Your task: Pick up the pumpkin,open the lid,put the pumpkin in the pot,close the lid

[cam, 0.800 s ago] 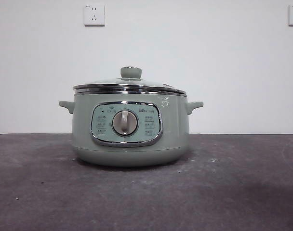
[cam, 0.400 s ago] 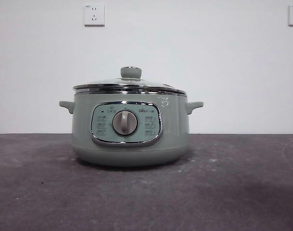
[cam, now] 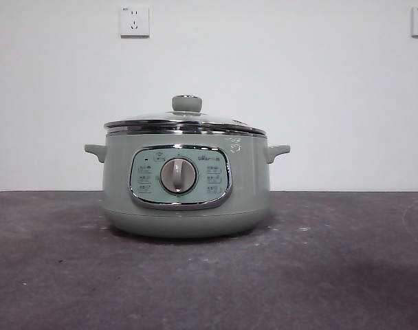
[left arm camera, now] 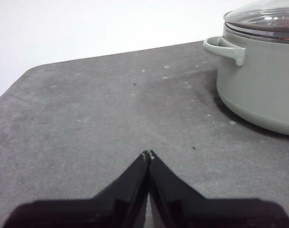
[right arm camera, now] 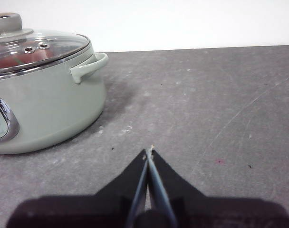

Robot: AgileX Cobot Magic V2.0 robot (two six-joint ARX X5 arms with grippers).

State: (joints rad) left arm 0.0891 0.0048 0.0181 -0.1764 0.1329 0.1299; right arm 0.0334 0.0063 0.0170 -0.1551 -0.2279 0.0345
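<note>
Left of the pot (cam: 186,182): wide bare grey table (left arm camera: 87,109), running out to a rounded corner and the far edge against the white wall (cam: 298,89). Plenty of room there. Left gripper (left arm camera: 148,155) low over that bare part, well apart from the pot's side handle (left arm camera: 224,47), jaws pressed together with nothing between them.

On the pot: the lid (cam: 185,122) sitting flat, chrome rim all the way round, green knob (cam: 186,103) on top. Control panel and round dial (cam: 178,176) facing front. Something orange-red showing through the glass (right arm camera: 25,56), maybe the pumpkin, too blurry to be sure. Two white wall sockets (cam: 134,20) high behind the pot, one far off to its right.

Right of the pot: more bare scratched table, open out to the far edge. Right gripper (right arm camera: 149,153) low over it, near the pot's other handle (right arm camera: 90,66) but not touching, jaws closed tight on nothing.
</note>
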